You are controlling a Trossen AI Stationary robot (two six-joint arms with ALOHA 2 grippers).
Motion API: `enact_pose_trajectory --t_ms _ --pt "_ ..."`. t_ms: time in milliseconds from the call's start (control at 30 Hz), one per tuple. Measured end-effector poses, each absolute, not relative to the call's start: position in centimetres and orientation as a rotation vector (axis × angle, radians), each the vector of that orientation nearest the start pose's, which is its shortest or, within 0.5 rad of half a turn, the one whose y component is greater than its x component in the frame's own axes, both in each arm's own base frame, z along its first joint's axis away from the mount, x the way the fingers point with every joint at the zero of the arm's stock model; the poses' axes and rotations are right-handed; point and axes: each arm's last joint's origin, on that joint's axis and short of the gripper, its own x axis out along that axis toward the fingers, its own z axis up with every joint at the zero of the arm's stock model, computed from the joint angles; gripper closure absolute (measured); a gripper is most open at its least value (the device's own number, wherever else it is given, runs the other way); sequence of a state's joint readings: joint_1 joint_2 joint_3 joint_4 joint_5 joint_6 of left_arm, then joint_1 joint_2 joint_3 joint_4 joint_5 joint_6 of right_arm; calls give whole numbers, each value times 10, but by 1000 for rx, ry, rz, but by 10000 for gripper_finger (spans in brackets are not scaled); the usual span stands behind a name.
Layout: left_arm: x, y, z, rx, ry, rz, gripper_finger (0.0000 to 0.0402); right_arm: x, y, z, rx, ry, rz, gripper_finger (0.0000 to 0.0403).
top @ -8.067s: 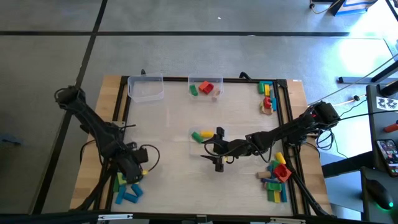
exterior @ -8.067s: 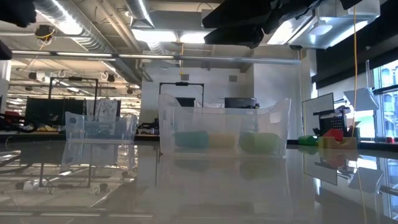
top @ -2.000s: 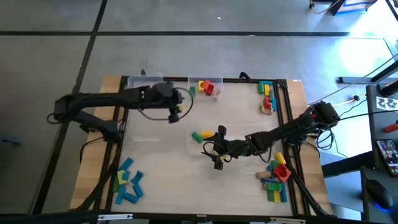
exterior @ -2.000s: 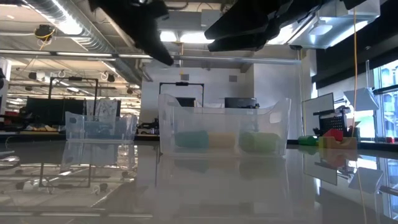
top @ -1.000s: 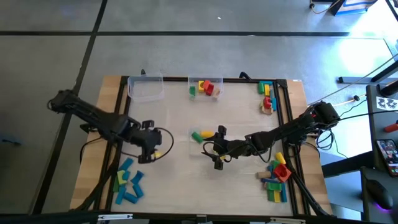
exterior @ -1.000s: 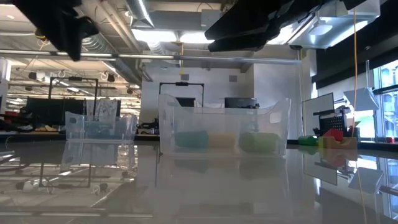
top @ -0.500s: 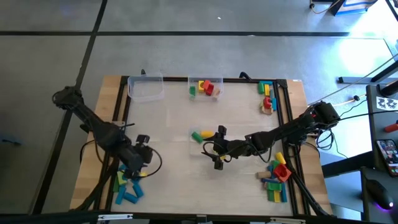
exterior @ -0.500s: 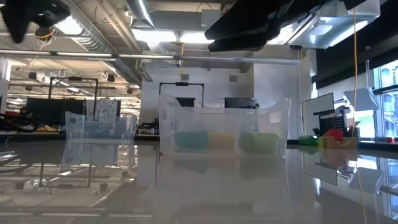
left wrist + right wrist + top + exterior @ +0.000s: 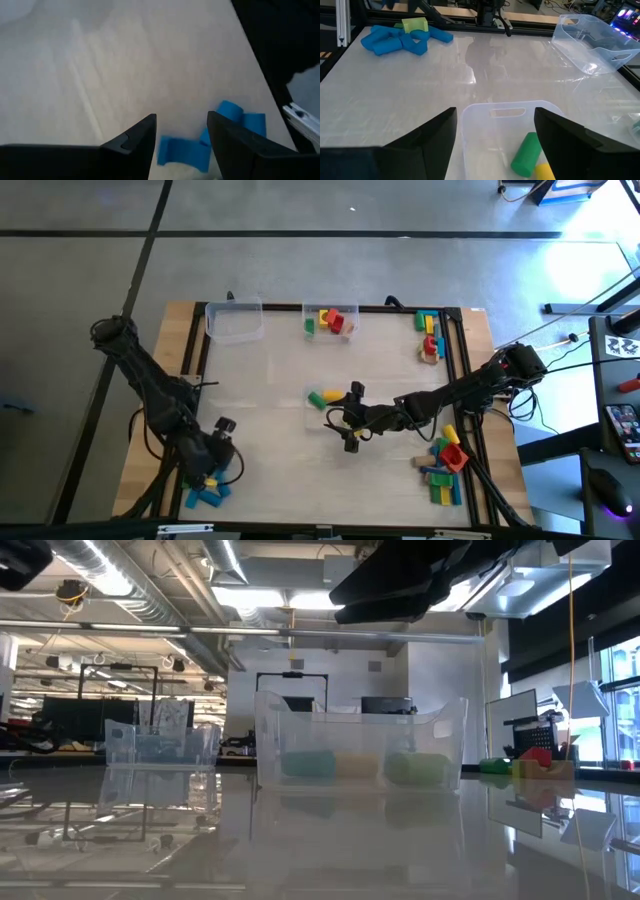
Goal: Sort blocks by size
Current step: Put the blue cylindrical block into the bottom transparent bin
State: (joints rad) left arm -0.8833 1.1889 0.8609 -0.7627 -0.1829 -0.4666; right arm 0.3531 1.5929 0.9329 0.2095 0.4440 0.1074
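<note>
A pile of blue blocks (image 9: 205, 494) with a green one lies at the table's near left corner. My left gripper (image 9: 213, 468) hangs open just above it; in its wrist view (image 9: 182, 131) blue blocks (image 9: 183, 151) show below the gap between the fingers. A clear tub (image 9: 509, 116) in mid-table holds a green block (image 9: 525, 154) and a yellow block (image 9: 331, 394). My right gripper (image 9: 495, 131) is open, its fingers well above the tub's right end. The low view shows this tub (image 9: 360, 740) with three blocks lying inside. My left gripper touches nothing. My right gripper's fingers (image 9: 432, 137) hover well above the mid-table tub, coming from the table's right. They do not touch its walls.
An empty clear tub (image 9: 234, 321) and a tub with red, yellow and green blocks (image 9: 331, 320) stand along the far edge. More mixed blocks lie at the far right (image 9: 430, 336) and near right (image 9: 446, 464). A black frame (image 9: 462, 380) borders the table.
My left gripper has swung from the table's left middle toward the near left corner and risen a little, rolling as it went. It now hangs over the blue pile, still open. No block has moved.
</note>
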Motion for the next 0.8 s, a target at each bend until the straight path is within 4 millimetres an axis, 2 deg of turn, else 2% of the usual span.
enact_pose_trajectory --t_ms 300,433,600,800 --pt "142 -174 225 144 1019 -499 229 324 106 224 -77 411 -111 139" --pt "143 -183 215 216 1042 -563 229 324 106 224 -82 411 -121 139" --pt "148 -192 200 202 1125 -596 229 324 105 224 -84 410 -131 139" --pt "144 -203 182 248 1211 -638 229 325 100 224 -81 411 -142 139"
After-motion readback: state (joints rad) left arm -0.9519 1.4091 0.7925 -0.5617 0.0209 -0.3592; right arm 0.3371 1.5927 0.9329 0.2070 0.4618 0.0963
